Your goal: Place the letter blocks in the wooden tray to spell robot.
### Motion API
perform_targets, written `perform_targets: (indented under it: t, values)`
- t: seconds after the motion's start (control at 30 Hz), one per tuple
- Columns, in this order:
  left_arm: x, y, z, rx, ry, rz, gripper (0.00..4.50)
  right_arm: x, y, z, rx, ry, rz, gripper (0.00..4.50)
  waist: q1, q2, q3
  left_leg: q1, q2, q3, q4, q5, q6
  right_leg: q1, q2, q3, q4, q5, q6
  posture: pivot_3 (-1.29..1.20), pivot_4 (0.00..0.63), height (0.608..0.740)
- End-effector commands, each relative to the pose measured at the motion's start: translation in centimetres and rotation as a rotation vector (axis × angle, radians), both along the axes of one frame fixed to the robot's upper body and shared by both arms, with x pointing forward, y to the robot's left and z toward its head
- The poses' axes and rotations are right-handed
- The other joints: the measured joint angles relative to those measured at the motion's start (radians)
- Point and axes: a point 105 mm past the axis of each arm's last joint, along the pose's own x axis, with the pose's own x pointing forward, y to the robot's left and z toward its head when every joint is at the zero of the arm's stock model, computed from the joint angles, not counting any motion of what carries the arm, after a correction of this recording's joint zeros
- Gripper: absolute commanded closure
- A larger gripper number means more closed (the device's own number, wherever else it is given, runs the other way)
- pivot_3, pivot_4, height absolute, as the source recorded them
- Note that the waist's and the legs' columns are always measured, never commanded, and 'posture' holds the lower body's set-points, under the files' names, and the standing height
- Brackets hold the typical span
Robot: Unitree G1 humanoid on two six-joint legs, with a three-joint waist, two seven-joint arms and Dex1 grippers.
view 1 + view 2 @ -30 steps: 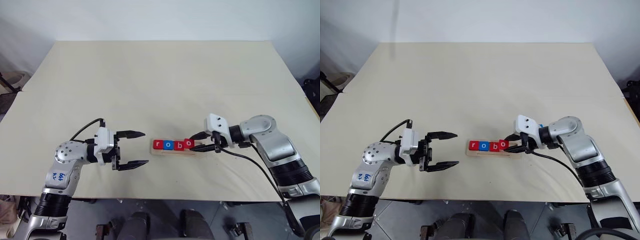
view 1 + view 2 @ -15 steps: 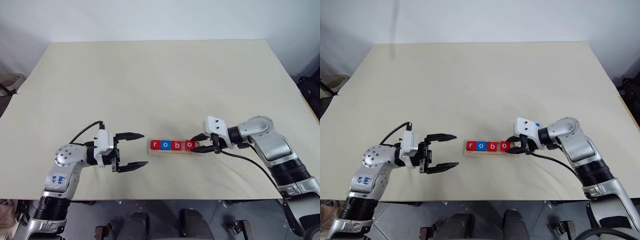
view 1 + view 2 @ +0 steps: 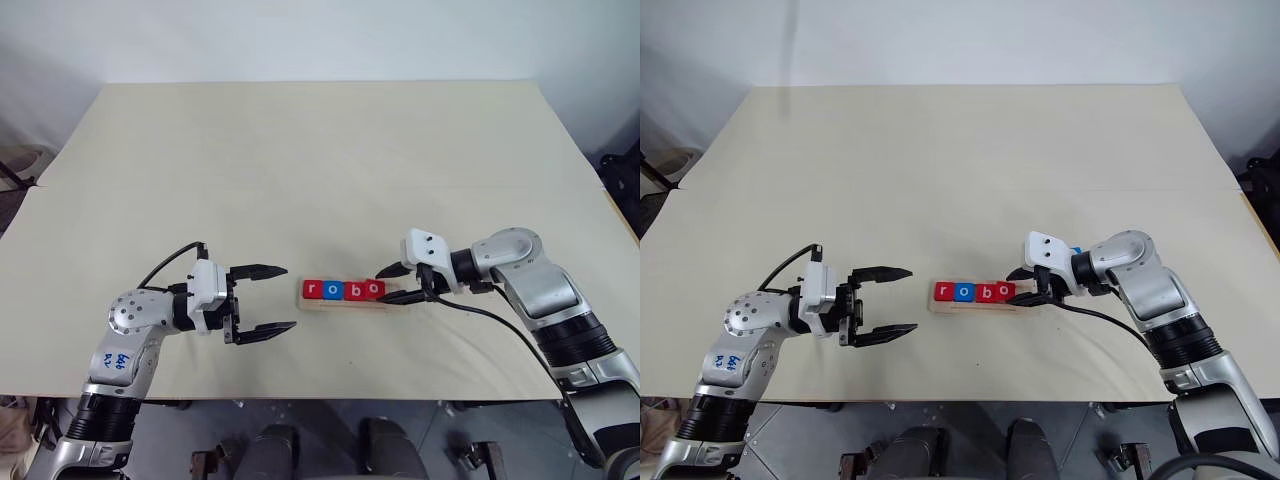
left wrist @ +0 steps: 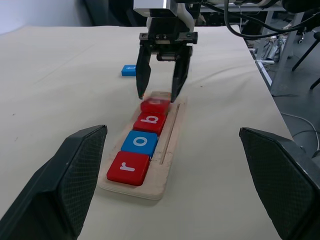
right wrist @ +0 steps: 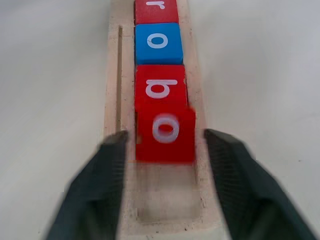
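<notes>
Right pincer [image 3: 393, 284] is now standing wide around the second red o block [image 5: 165, 135] in the wooden tray [image 3: 345, 304], lower centre; left pincer [image 3: 270, 298] is staying wide.

Pale beige table [image 3: 300, 160] against a white wall [image 3: 300, 35].

Lab; bare test table [image 3: 320, 160]; cabled equipment [image 4: 280, 30] behind.
</notes>
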Motion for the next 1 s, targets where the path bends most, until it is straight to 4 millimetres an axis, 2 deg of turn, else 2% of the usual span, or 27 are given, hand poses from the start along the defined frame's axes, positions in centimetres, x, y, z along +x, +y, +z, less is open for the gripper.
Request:
perform_targets:
  t: [0.03,0.1,0.23,0.37,0.53,0.7,1.0]
  values:
    - [-0.2,0.3,0.6,-0.002,-0.038,0.006,0.00,0.0,0.3,1.2,0.006,-0.042,0.026,0.78,0.000,0.000,0.000,0.000,0.000,0.000,0.000,0.000,0.000,0.000,0.000,0.000,0.000,0.000,0.000,0.00,0.150,0.740]
    - [-0.1,0.3,0.6,-0.002,-0.038,0.007,0.00,-0.1,0.3,1.6,0.018,-0.038,0.032,0.09,0.000,0.000,0.000,0.000,0.000,0.000,0.000,0.000,0.000,0.000,0.000,0.000,0.000,0.000,0.000,0.00,0.150,0.740]
    - [-0.1,0.3,0.6,-0.002,-0.038,0.008,0.00,-0.3,-0.2,2.5,0.062,-0.051,0.027,0.04,0.000,0.000,0.000,0.000,0.000,0.000,0.000,0.000,0.000,0.000,0.000,0.000,0.000,0.000,0.000,0.00,0.150,0.740]
    - [-0.1,0.4,0.6,-0.004,-0.036,0.010,0.00,-0.6,-2.0,2.6,0.061,-0.054,-0.010,0.96,0.002,0.000,0.000,0.000,0.000,0.000,0.000,0.000,0.000,0.000,0.000,0.000,0.000,0.000,0.000,0.00,0.150,0.740]
    - [0.1,0.4,0.4,-0.003,-0.032,0.010,0.00,-0.4,-3.7,1.6,0.036,-0.063,-0.073,2.71,0.002,0.000,0.000,0.000,0.000,0.000,0.000,0.000,0.000,0.001,0.000,0.000,-0.001,0.000,0.000,0.00,0.150,0.740]
    - [0.2,0.2,0.4,-0.005,-0.033,0.003,0.00,-0.2,-3.4,0.4,0.020,-0.054,-0.073,4.48,-0.002,0.000,0.000,0.000,0.001,0.001,-0.001,0.000,0.000,0.000,0.000,0.000,0.000,0.000,0.000,0.00,0.150,0.740]
    - [0.3,0.2,0.4,-0.002,-0.035,0.005,0.00,-0.2,-2.0,-0.5,0.016,-0.031,-0.061,4.48,0.000,0.000,0.000,0.000,0.000,0.001,0.000,0.000,0.000,0.000,0.000,0.000,0.000,0.000,0.000,0.00,0.150,0.740]
